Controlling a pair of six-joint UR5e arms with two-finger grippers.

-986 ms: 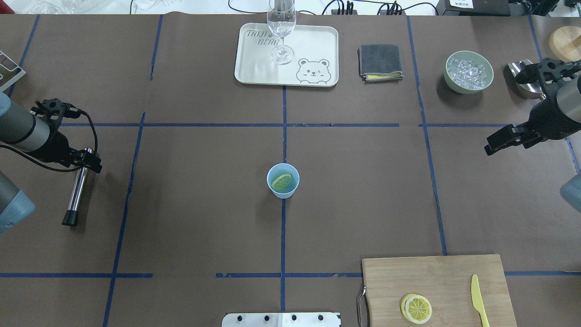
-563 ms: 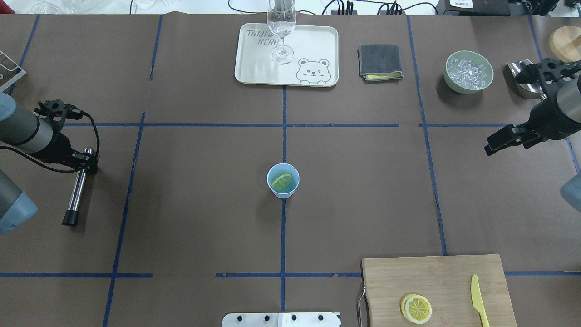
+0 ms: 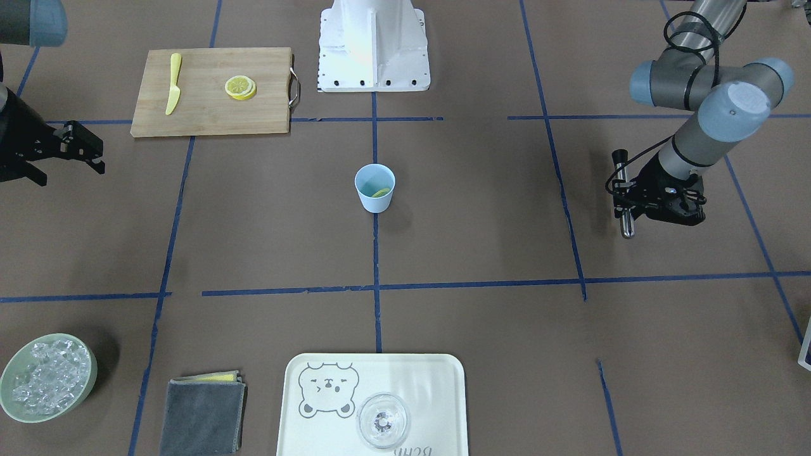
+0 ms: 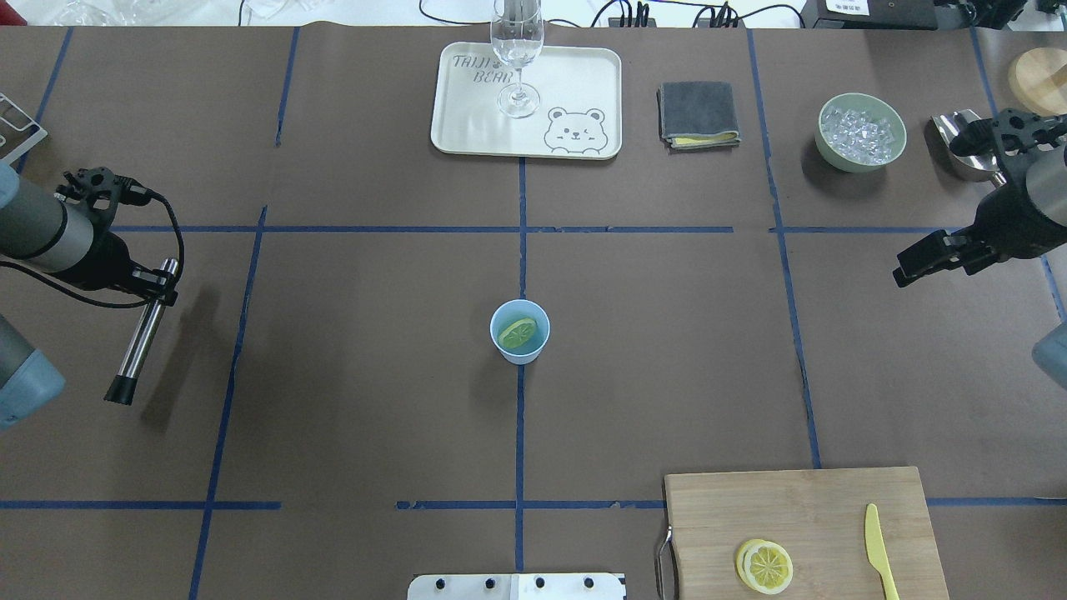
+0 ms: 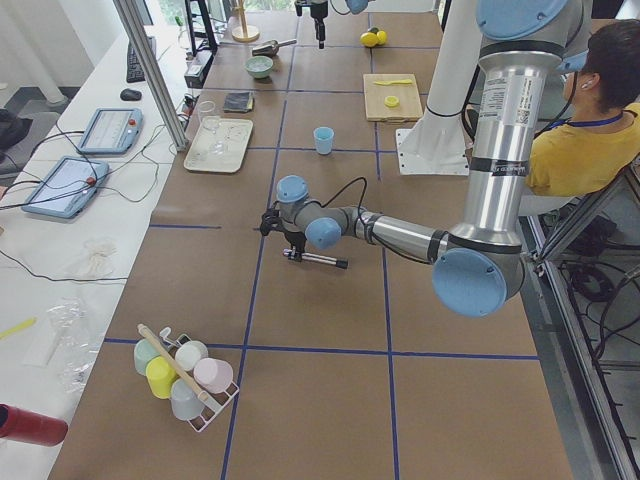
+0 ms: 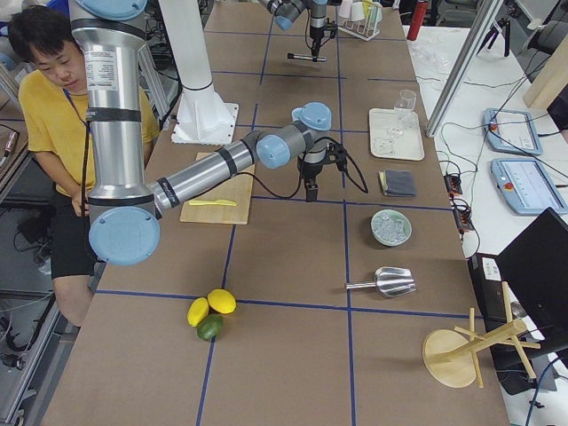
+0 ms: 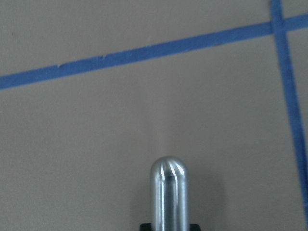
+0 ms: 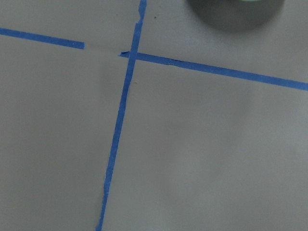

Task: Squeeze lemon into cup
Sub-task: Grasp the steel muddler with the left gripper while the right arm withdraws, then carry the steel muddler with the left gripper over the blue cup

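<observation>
1. At the middle of the tabletop [image 4: 350,400], on a blue tape line, stands the cup [image 4: 521,357], upright. The lemon [image 4: 517,332] lies inside it, tilted against the wall. Nothing is touching either one.
2. More slices sit stacked on the cutting board [image 4: 800,508] at the near right corner, with the yellow knife [image 4: 879,546] beside them. These are not in play.
3. The left claw [image 4: 157,283] is well apart from the cup, out at the robot's left. It is clamped on the upper part of a steel muddler [image 4: 137,337]. The rod slants, black tip toward the robot, and its shadow lies apart from it, so it reads as lifted clear.
4. The right claw [image 4: 921,260] hangs far out at the robot's right, near the bowl of ice [image 4: 859,169]. Its fingers are spread, with nothing between them.
5. Step in hand, as I judge it: the slice is in place and the tool is gripped, but pressing has not yet begun. The carry to the cup comes first.
6. The next move calls for:
   - bringing the muddler across above the cup and turning it upright;
   - lowering it inside the rim onto the slice;
   - pushing straight down, since a side load could tip so light a cup;
   - perhaps using the free right claw to steady the cup.
</observation>
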